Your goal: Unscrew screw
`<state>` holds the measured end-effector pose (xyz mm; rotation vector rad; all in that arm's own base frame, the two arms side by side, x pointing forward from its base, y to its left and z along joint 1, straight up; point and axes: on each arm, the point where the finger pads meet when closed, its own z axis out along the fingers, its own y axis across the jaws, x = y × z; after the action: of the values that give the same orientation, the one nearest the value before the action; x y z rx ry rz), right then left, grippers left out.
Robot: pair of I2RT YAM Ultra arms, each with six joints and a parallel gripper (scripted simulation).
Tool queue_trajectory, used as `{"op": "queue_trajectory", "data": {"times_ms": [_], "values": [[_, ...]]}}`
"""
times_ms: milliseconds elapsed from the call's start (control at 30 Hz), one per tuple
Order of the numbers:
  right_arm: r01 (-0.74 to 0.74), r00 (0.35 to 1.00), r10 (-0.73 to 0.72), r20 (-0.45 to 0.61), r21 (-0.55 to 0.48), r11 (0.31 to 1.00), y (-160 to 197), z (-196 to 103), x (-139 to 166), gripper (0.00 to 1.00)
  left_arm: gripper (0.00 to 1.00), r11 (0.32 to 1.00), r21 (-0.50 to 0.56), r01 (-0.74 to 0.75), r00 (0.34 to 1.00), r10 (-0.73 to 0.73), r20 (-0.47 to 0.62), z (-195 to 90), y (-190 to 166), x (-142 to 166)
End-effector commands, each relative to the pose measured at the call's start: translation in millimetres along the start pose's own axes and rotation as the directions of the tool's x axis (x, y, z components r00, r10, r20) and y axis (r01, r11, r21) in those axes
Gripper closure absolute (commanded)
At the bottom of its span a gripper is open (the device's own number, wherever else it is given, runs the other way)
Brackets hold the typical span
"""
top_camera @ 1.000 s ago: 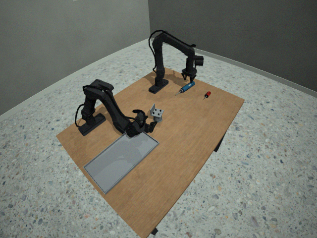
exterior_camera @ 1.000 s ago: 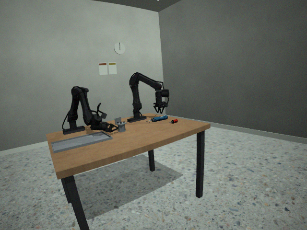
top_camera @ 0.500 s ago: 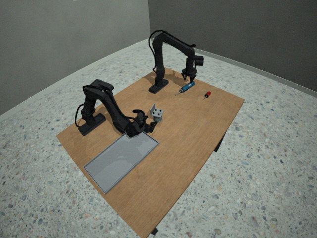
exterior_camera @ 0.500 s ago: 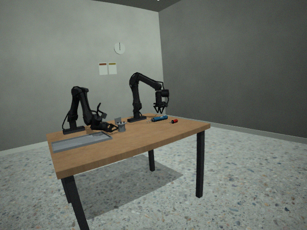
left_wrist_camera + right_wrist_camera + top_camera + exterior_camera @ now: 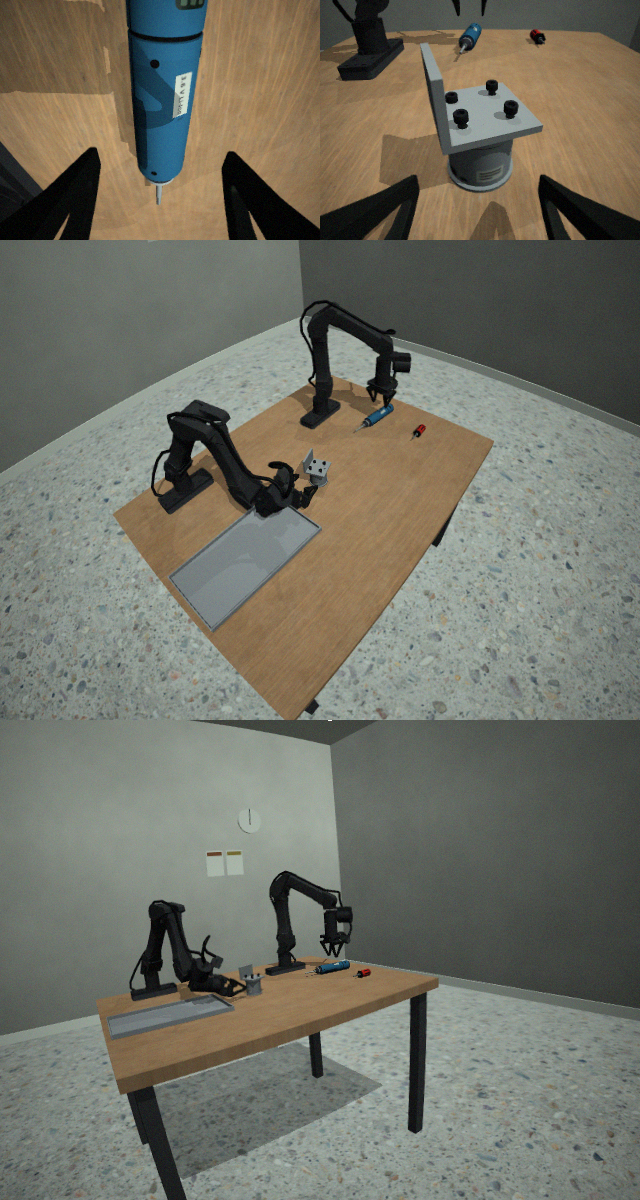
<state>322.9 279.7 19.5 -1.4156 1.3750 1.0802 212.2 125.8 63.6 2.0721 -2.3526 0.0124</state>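
The grey joint module (image 5: pixel 318 480) (image 5: pixel 253 987) (image 5: pixel 480 167) stands upright, with the L-shaped bracket (image 5: pixel 308 460) (image 5: pixel 246 972) (image 5: pixel 434 90) on top. In the right wrist view, the back-left screw (image 5: pixel 451 97) sits low beside the upright plate; the other three show shanks. My right gripper (image 5: pixel 306 482) (image 5: pixel 242 988) (image 5: pixel 478 183) is open, low beside the module, with nothing between its fingers. The blue electric screwdriver (image 5: pixel 378 416) (image 5: pixel 333 967) (image 5: pixel 165 100) (image 5: pixel 471 35) lies on the table. My left gripper (image 5: pixel 381 401) (image 5: pixel 331 955) (image 5: pixel 161 158) is open above it.
A small red screwdriver (image 5: pixel 419 430) (image 5: pixel 364 972) (image 5: pixel 536 35) lies beyond the blue one. A shallow grey tray (image 5: pixel 227 570) (image 5: pixel 155 1021) lies near my right arm, partly under its wrist. The left arm's base (image 5: pixel 320 414) (image 5: pixel 370 60) stands near the blue screwdriver's bit.
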Motion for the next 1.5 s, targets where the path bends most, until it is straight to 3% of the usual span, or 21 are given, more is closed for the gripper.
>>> {"op": "queue_trajectory", "data": {"times_ms": [0,267,633,1467], "values": [[-0.029,1.0,0.029,-0.002,0.008,1.0,3,-5,4,0.14,0.35,1.0,0.007,0.006,1.0,-0.006,0.017,-4,-2,-3],[-0.029,1.0,0.029,-0.01,-0.005,1.0,8,7,8,0.14,0.35,1.0,0.007,0.006,1.0,-0.006,0.017,-4,-2,-3],[0.031,0.999,-0.031,0.019,0.004,1.0,-6,16,-12,0.14,0.35,1.0,0.007,0.006,1.0,-0.006,0.017,-4,-2,-3],[0.009,1.0,-0.009,0.006,0.006,1.0,-4,42,-2,0.14,0.35,1.0,0.007,0.006,1.0,-0.006,0.017,-4,-2,-3]]}}
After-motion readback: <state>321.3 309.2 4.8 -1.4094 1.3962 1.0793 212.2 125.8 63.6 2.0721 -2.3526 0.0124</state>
